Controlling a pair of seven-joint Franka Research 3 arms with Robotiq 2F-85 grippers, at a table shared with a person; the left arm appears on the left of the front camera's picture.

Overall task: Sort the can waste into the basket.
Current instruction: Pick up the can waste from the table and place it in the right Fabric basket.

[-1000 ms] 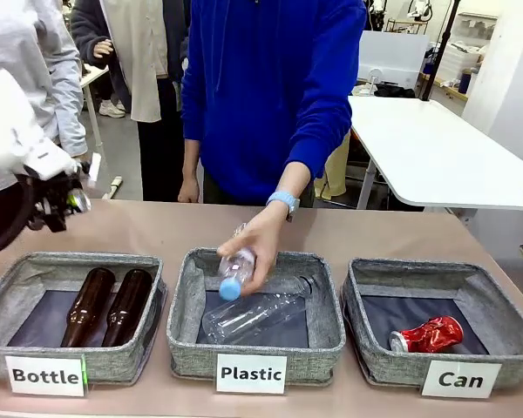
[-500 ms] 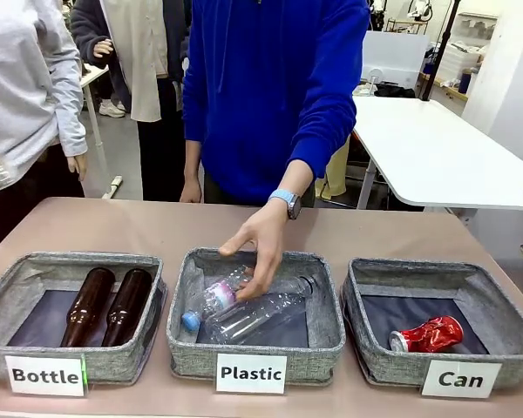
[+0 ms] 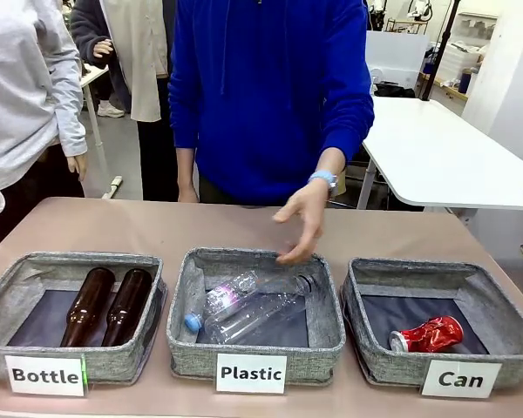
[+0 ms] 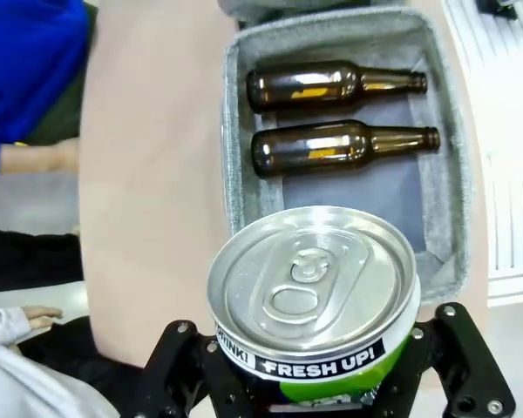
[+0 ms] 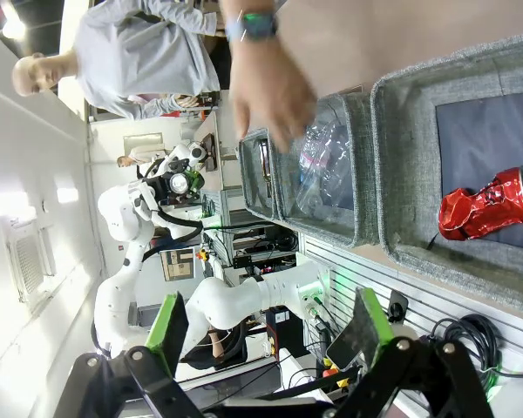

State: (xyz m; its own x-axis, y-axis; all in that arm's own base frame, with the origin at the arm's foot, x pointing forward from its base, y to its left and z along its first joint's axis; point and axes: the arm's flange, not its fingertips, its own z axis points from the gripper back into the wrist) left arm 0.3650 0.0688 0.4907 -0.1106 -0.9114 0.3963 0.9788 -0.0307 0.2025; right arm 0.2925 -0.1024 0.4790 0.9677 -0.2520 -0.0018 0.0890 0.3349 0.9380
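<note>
Your left tool (image 4: 318, 396) was clamped around a can (image 4: 314, 296) with a silver pull-tab top and a black band reading "FRESH UP!", held up above the worktop (image 4: 148, 174) next to the left side of the Bottle basket (image 4: 449, 187). Your right tool (image 5: 270, 335) had its green-padded fingers (image 5: 167, 324) spread wide with nothing between them, hanging off to the side of the Can basket (image 5: 401, 122).

Nearest you in the front view sat three grey baskets in a row. The Bottle one on the left had two brown bottles (image 3: 107, 305) lying side by side. The middle Plastic basket (image 3: 254, 326) had clear plastic bottles (image 3: 244, 306) in it, one with a blue cap. The Can basket (image 3: 442, 326) on the right held one crushed red can (image 3: 427, 334), lying near its front wall.

Past the baskets, the person in the blue hoodie had a hand (image 3: 302, 218) hovering over the far edge of the Plastic basket, fingers pointing down, not touching anything.
</note>
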